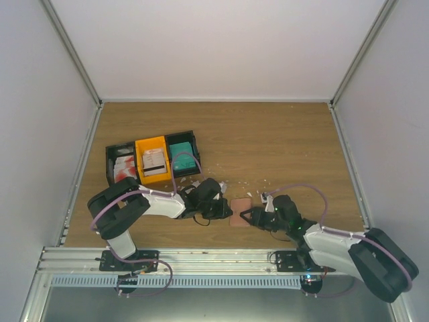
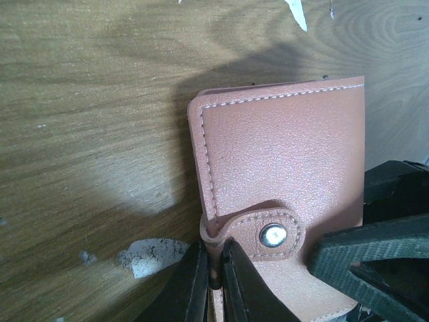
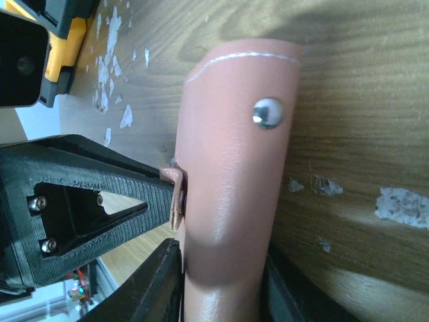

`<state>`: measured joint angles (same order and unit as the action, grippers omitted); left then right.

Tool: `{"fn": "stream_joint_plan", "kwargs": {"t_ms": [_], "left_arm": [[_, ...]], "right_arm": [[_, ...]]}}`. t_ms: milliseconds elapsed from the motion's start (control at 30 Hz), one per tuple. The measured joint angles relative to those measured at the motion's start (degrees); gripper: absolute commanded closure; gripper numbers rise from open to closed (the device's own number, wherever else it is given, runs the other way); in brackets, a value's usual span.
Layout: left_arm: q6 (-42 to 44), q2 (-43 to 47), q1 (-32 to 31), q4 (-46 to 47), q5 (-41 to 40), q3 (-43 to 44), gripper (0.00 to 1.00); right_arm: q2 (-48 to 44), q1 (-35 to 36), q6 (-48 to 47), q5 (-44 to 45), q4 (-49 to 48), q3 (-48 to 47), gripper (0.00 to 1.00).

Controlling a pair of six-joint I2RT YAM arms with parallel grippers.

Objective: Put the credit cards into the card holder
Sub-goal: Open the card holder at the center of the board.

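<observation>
Pinching card holder (image 2: 281, 154) edge, left jaws, right jaws straddling it

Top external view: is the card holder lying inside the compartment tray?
No, the card holder lies on the wooden table, well apart from the tray.

The card holder (image 2: 281, 154) is running off the lower edge of both wrist views; the tray (image 1: 151, 141) contents are appearing too small to identify.
</observation>
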<state>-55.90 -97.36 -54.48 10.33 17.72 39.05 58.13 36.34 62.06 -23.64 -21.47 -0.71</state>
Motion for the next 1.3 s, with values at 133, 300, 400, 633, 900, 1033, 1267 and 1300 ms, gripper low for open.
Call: {"fn": "stream_joint_plan", "kwargs": {"t_ms": [133, 300, 400, 633, 900, 1033, 1267, 1300], "left_arm": [[0.0, -0.1, 0.0, 0.3, 0.0, 0.0, 0.89], [0.5, 0.0, 0.0, 0.4, -0.4, 0.0, 0.79], [1.5, 0.7, 0.0, 0.3, -1.3, 0.0, 0.64], [4.6, 9.1, -0.2, -3.9, -5.2, 0.5, 0.41], [8.9, 13.1, -0.7, -11.6, -12.6, 6.1, 0.36], [10.1, 12.5, -0.7, -14.3, -15.1, 7.7, 0.36], [12.1, 8.5, -0.8, -17.7, -19.8, 10.8, 0.37], [12.3, 8.3, -0.8, -17.7, -20.0, 10.9, 0.37]], "right_arm": [[2.0, -0.1, 0.6, -0.7, -2.1, 0.0, 0.84], [-1.6, -0.1, 0.0, -0.2, 0.9, -0.5, 0.99], [-5.3, 0.0, -1.8, 0.8, 5.5, -1.8, 1.0], [-7.2, 0.0, -7.3, 4.5, 15.4, -11.1, 1.0], [-2.6, 0.1, -12.5, 7.0, 19.7, -20.2, 0.99], [-0.7, 0.6, -13.8, 6.8, 20.5, -21.2, 0.99], [0.1, 0.9, -14.6, 6.2, 21.7, -21.2, 0.99], [0.1, 0.9, -14.8, 6.2, 22.1, -21.2, 0.99]]}}
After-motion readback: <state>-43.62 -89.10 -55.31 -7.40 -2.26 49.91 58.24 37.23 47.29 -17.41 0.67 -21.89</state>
